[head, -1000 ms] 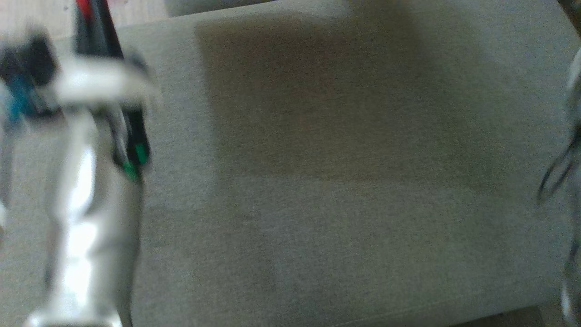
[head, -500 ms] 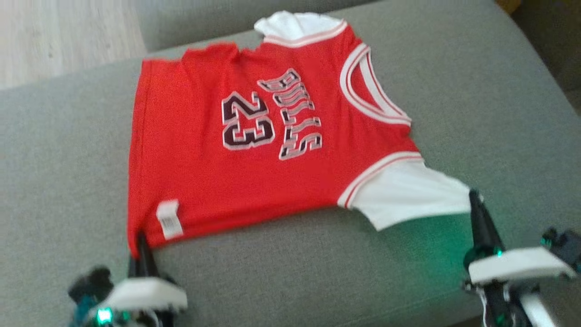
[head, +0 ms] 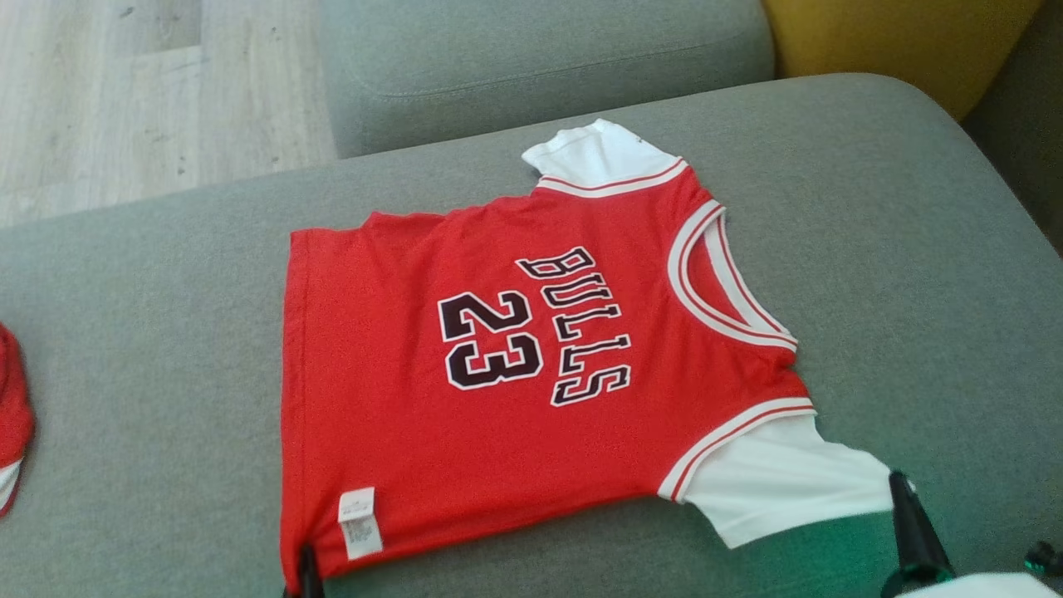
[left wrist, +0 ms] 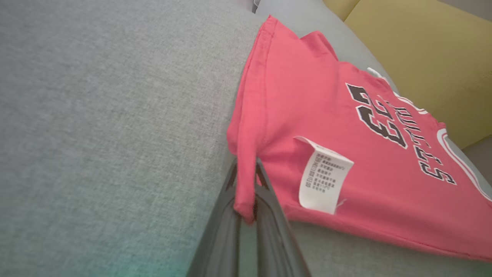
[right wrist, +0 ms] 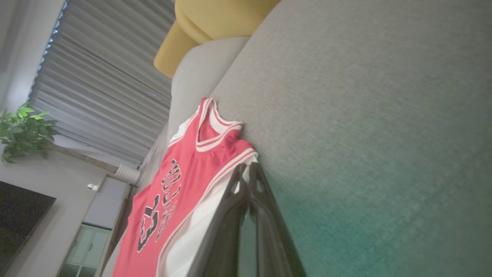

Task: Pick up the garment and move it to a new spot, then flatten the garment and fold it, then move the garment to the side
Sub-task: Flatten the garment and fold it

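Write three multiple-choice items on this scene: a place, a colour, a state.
1. Where on the jersey is the white label? A) by the neckline B) near the hem C) on a sleeve
2. What colour are the sleeves? A) white B) black C) yellow
3. How are the left fingers? A) open above the cushion B) shut on the jersey's hem corner C) shut on nothing

1 B, it lies by the hem edge; 2 A, both show white past the striped trim; 3 B, red cloth is pinched between them.
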Tool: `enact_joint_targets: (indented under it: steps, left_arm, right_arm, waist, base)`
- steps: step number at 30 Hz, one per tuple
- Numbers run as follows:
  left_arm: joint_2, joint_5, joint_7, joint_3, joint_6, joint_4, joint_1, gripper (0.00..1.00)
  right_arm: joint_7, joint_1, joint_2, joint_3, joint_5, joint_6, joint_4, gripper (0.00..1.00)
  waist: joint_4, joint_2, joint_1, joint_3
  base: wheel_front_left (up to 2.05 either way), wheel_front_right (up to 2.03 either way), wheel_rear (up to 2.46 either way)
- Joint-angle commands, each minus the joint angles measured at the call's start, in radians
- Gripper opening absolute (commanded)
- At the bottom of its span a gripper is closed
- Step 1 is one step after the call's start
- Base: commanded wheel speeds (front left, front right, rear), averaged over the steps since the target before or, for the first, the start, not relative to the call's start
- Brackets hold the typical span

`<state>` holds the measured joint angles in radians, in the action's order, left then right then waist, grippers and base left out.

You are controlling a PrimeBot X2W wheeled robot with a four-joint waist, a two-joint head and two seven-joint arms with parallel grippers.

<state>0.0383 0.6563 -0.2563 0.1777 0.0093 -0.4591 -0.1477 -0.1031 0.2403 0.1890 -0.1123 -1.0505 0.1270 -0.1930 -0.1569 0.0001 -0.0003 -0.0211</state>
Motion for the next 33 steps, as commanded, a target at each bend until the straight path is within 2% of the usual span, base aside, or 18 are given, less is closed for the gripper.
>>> enact_joint_targets:
  steps: [1,7,11,19,32,33]
  left_arm:
    - [0.012,-0.009,-0.005,-0.019,0.004,0.044,0.034,0.0]
    - [0.012,0.012,-0.005,0.028,0.003,0.081,0.137,0.0]
    - [0.012,0.048,-0.005,0.053,0.029,0.082,0.225,0.0]
    - [0.012,0.079,-0.005,0.095,0.116,0.011,0.367,0.0]
    - [0.012,0.102,-0.005,0.135,0.164,-0.041,0.511,0.0]
    - [0.012,0.099,-0.005,0.132,0.173,-0.039,0.517,0.31]
  right_arm:
    - [0.007,-0.038,0.007,0.003,-0.007,0.004,0.053,0.0]
    - [0.035,-0.147,-0.033,0.029,0.006,0.004,0.091,0.0]
    - [0.046,-0.259,-0.058,0.043,0.016,0.004,0.07,0.0]
    - [0.041,-0.473,-0.069,0.064,0.059,0.004,-0.066,0.0]
    - [-0.037,-0.716,-0.058,0.045,0.125,0.004,-0.307,0.0]
    - [-0.047,-0.727,-0.056,0.038,0.133,0.004,-0.322,0.0]
  waist:
    - [0.011,-0.0001,0.0003,0.0]
    - [0.027,-0.0001,0.0003,-0.043]
    - [0.038,-0.0001,0.0003,-0.079]
    - [0.059,-0.0001,0.0003,-0.152]
    - [0.082,-0.0001,0.0003,-0.223]
    - [0.083,-0.0001,0.0003,-0.224]
  base:
    - [0.0,0.0,0.0]
    - [0.0,0.0,0.0]
    - [0.0,0.0,0.0]
    - [0.0,0.0,0.0]
    - [0.0,0.0,0.0]
    - [0.0,0.0,0.0]
